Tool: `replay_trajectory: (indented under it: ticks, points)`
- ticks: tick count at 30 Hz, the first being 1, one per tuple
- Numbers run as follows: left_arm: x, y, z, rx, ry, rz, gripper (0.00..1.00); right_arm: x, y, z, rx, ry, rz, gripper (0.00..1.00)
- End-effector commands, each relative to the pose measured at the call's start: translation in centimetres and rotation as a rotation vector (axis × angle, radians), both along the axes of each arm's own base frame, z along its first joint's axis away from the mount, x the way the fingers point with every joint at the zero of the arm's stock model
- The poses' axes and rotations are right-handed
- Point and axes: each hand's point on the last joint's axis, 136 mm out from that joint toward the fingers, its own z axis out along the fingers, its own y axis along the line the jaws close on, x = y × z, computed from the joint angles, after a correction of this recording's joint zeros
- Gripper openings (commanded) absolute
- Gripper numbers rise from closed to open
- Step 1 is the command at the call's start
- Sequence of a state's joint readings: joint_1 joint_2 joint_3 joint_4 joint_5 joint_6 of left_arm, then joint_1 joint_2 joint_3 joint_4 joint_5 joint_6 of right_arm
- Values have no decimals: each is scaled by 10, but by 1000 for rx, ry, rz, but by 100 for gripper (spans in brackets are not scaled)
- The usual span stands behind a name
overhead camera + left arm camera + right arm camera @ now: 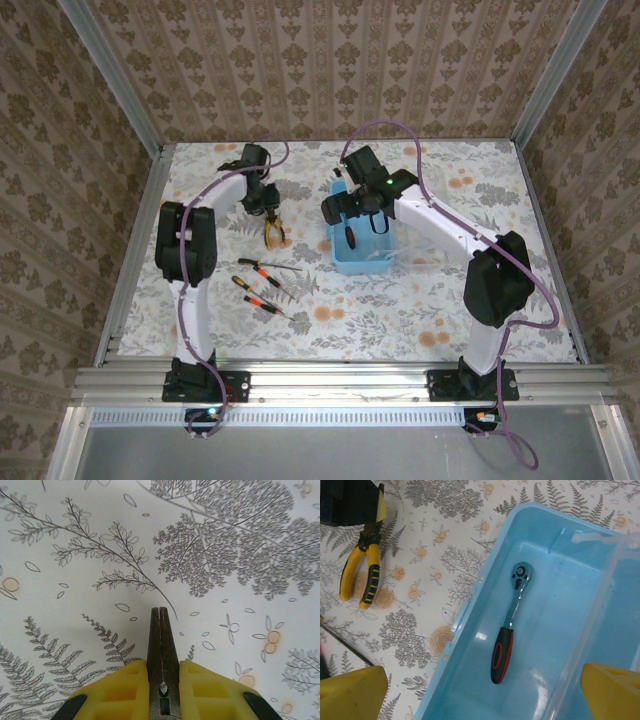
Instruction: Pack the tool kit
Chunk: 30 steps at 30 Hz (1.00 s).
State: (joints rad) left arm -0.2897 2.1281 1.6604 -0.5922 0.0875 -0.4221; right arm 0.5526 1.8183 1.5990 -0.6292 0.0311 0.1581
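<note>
The light-blue case [362,268] stands open mid-table, and a ratchet with a red-black handle [512,620] lies inside it. My right gripper [482,692] hovers open above the case [470,645], with nothing between its yellow fingers [350,692]. Left of the case are the yellow-handled pliers [273,235], low on the cloth. My left gripper [266,208] is shut on their head. In the left wrist view the dark nose of the pliers [161,635] sticks out between the left gripper's [162,667] yellow pads. Screwdrivers of mixed colours [268,265] lie nearer the front.
The floral tablecloth [400,310] is bare in front of the case. Patterned walls and metal posts close the table in on three sides. The case's clear lid [625,580] lies open on the far side from the pliers [357,575].
</note>
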Motion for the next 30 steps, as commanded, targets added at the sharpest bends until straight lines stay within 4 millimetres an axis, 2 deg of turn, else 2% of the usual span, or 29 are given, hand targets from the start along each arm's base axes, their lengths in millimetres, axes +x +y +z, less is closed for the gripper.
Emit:
replay_trajectory:
  ticks: [1, 8, 12, 15, 19, 25, 30]
  points:
    - [4, -13, 65, -62, -124, -46, 0, -8, 10, 23, 72, -34, 57, 100]
    - [-3, -19, 107, -101, -188, -70, 0, -14, 26, 31, 127, -42, 118, 100]
    - [-9, -28, 128, -153, -219, -90, 0, -23, 45, 33, 187, -26, 188, 100]
    - [-14, -44, 146, -240, -249, -120, 0, -26, 67, 39, 226, -40, 240, 100]
    - [-23, -74, 161, -333, -261, -185, 0, -24, 86, 36, 254, -29, 257, 99]
    - [-35, -98, 178, -398, -279, -239, 0, -17, 95, 20, 271, -5, 247, 87]
    - [-43, -107, 191, -430, -294, -266, 0, -11, 93, 15, 260, -15, 225, 83]
